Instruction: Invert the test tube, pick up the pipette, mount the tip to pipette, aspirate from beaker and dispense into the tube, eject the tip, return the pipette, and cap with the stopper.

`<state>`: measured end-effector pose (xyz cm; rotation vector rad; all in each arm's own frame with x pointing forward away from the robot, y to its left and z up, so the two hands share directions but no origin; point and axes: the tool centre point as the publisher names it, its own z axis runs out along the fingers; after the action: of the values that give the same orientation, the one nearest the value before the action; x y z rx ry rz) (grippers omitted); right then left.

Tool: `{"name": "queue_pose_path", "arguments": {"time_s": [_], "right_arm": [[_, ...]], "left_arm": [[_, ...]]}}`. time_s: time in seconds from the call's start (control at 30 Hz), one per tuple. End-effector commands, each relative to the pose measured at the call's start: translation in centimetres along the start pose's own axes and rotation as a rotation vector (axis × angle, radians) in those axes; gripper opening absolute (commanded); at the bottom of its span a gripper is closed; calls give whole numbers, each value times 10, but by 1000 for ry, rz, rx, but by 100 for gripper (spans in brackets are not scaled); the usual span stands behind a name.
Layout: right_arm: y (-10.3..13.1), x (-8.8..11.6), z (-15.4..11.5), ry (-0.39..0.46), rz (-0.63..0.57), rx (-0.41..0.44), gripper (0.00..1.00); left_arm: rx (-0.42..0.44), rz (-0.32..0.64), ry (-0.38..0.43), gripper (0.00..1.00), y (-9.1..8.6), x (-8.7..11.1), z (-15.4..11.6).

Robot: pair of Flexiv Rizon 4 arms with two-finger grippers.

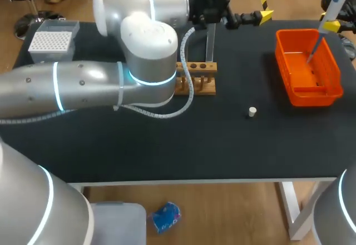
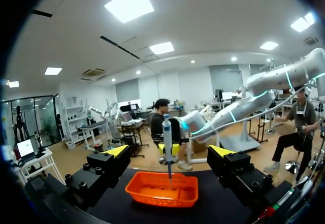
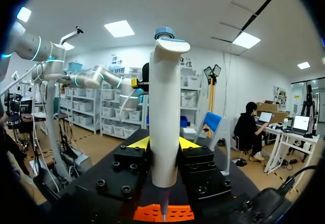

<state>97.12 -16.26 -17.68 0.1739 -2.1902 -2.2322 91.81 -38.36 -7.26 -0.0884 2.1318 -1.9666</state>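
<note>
Above the orange bin (image 1: 283,61), one pipette (image 3: 163,107) is clamped by the right gripper (image 3: 163,143). Left gripper (image 2: 169,151) is spread wide, empty. One stopper (image 1: 252,111), one rack (image 1: 198,83) are seen.

The pipette (image 1: 329,16) — white, blue-capped — is clamped in the right gripper (image 3: 163,145), slightly tilted, its thin end pointing down into the orange bin (image 1: 289,84) at the right. A clear tube (image 1: 210,42) stands upright in the wooden rack (image 1: 203,86). The small white stopper (image 1: 252,111) lies alone between rack and bin — touching neither. The tip box (image 1: 53,38) sits far left.
</note>
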Motion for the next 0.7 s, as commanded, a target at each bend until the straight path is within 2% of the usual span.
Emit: {"name": "queue_pose_path", "arguments": {"time_s": [0.03,0.57,0.7], "right_arm": [[-2,-4,-4,93,0,-3,0],[-2,-4,-4,93,0,-3,0],[-2,-4,-4,93,0,-3,0]], "left_arm": [[4,1,-2,100,1,0,1],[4,1,-2,100,1,0,1],[-23,-3,-47,100,-1,2,2]]}}
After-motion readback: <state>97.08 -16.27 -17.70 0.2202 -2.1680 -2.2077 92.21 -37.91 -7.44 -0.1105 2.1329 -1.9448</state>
